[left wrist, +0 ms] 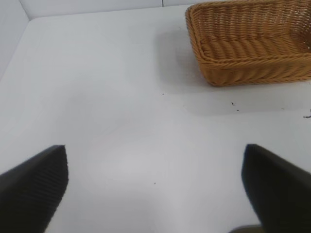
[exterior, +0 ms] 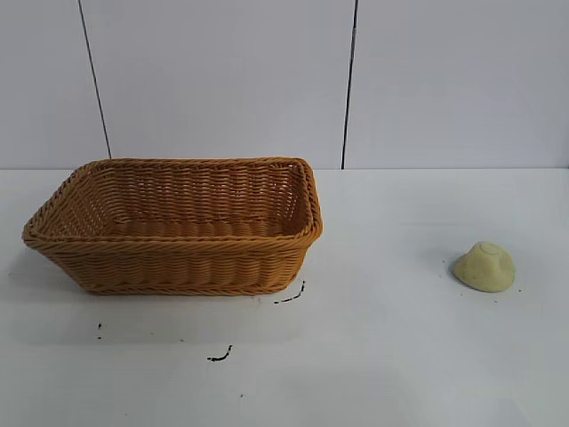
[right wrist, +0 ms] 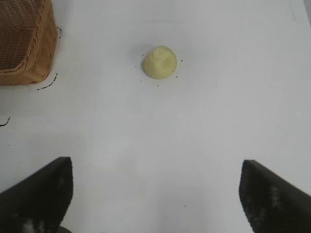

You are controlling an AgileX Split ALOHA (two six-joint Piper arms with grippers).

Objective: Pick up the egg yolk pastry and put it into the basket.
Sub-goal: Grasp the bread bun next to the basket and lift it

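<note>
**Pastry on the bare table, basket empty, both grippers spread wide**

Nearest the exterior camera lies the white table (exterior: 391, 374), marked with a few small dark scuffs (exterior: 220, 356) in front of the basket. A little farther back, toward that view's right side, sits the egg yolk pastry (exterior: 484, 266) — a pale yellow dome with a faint swirl on top, resting directly on the table and well apart from the basket. Neither arm shows in the exterior view.

In the right wrist view, the right gripper (right wrist: 155, 194) hangs above the table with its dark fingers (right wrist: 41, 194) set far apart and nothing between them; the pastry lies ahead of it on the tabletop, untouched, roughly in line with the gap. A corner of the basket shows off to one side in that view.

The left gripper (left wrist: 155, 187) is likewise spread wide and holds nothing, over bare table, with the basket beyond it.

Farther back on the exterior view's left half stands the woven wicker basket (exterior: 178, 258) — golden-brown, rectangular, flared sides, braided rim, nothing inside it. Behind everything rises a pale panelled wall (exterior: 222, 80).
</note>
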